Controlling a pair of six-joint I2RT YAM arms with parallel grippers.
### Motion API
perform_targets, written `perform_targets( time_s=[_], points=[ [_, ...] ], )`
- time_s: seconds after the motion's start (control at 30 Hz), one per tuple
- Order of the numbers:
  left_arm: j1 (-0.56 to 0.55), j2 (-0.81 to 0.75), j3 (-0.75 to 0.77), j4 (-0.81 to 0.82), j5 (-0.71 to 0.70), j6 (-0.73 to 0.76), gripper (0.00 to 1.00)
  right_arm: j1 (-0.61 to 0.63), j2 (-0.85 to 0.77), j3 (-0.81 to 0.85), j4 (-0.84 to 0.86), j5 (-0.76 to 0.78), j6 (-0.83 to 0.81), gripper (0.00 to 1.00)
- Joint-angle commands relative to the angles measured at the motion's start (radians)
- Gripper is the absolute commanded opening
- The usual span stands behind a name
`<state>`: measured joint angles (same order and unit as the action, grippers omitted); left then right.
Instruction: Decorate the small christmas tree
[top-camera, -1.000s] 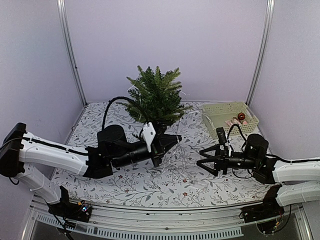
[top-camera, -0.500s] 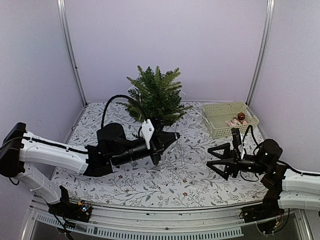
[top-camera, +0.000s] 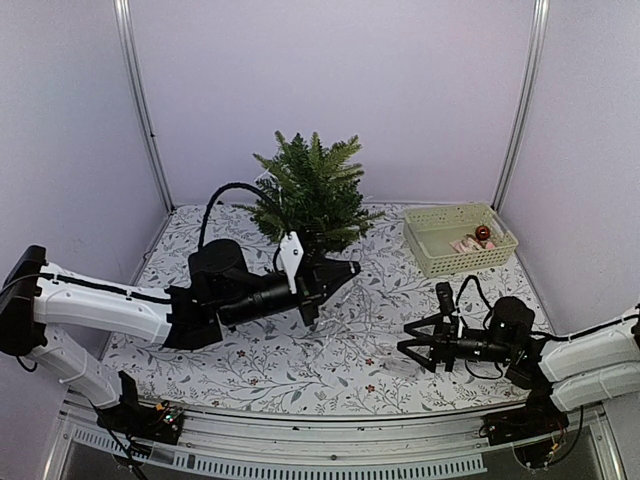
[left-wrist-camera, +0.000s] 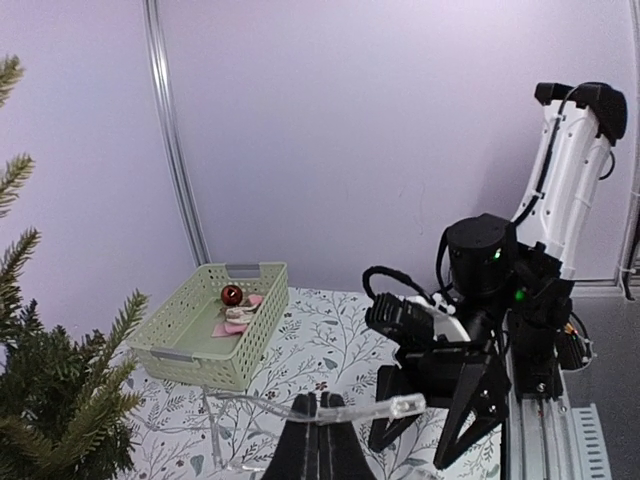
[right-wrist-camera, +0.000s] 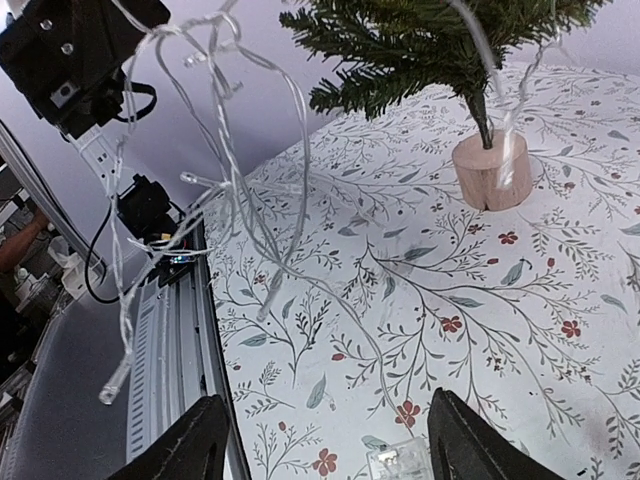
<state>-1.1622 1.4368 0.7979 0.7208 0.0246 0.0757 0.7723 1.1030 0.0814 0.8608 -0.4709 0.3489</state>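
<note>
The small christmas tree (top-camera: 312, 195) stands at the back middle of the table; its tan base (right-wrist-camera: 490, 170) shows in the right wrist view and its branches (left-wrist-camera: 50, 400) at the left of the left wrist view. My left gripper (top-camera: 352, 270) is just in front of the tree, shut on a clear light string (left-wrist-camera: 380, 408) whose loops hang in the right wrist view (right-wrist-camera: 240, 150). My right gripper (top-camera: 408, 346) is open and empty, low over the table at the near right. A small clear plastic box (right-wrist-camera: 400, 462) lies on the table between its fingers (right-wrist-camera: 200, 440).
A pale green basket (top-camera: 460, 238) stands at the back right, holding a red ball ornament (top-camera: 482, 232) and some pinkish pieces (left-wrist-camera: 235, 318). The table has a floral cloth (top-camera: 330, 360). Metal posts and walls close the back and sides.
My right gripper drew back to the right, then came left again and lower, nearer the front edge, staying open. My left gripper, still holding the string, barely shifted.
</note>
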Motion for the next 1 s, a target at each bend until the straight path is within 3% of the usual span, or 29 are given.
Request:
perform_targets(
  time_s=[0.0,0.3,0.4,0.5,0.6,0.63,0.73,0.77,0.87,0.9,0.97],
  points=[
    [0.013,-0.039,0.038,-0.002,0.030,-0.018,0.00,0.036,0.184,0.057,0.220,0.034,-0.027,0.71],
    [0.010,-0.093,0.059,-0.033,0.051,-0.025,0.00,0.071,0.494,0.164,0.443,-0.012,-0.022,0.67],
    [0.010,-0.113,0.061,-0.046,0.044,-0.024,0.00,0.082,0.526,0.178,0.457,-0.024,-0.018,0.50],
    [0.010,-0.131,0.065,-0.056,0.042,-0.025,0.00,0.082,0.531,0.179,0.435,-0.009,-0.019,0.24],
    [0.010,-0.149,0.070,-0.072,0.037,-0.024,0.00,0.083,0.487,0.187,0.305,0.072,-0.027,0.03],
    [0.010,-0.157,0.070,-0.078,0.035,-0.023,0.00,0.081,0.458,0.187,0.274,0.111,-0.027,0.00],
    [0.010,-0.184,0.070,-0.093,0.026,-0.018,0.00,0.067,0.405,0.174,0.177,0.179,-0.026,0.00],
    [0.010,-0.190,0.072,-0.101,0.026,-0.016,0.00,0.065,0.384,0.168,0.181,0.154,-0.032,0.06],
    [0.010,-0.192,0.078,-0.118,0.032,-0.011,0.00,0.080,0.349,0.169,0.219,0.039,-0.085,0.51],
    [0.010,-0.189,0.078,-0.117,0.035,-0.012,0.00,0.094,0.345,0.178,0.221,0.034,-0.113,0.57],
    [0.010,-0.185,0.077,-0.110,0.044,-0.017,0.00,0.115,0.348,0.215,0.215,0.024,-0.159,0.62]
  ],
)
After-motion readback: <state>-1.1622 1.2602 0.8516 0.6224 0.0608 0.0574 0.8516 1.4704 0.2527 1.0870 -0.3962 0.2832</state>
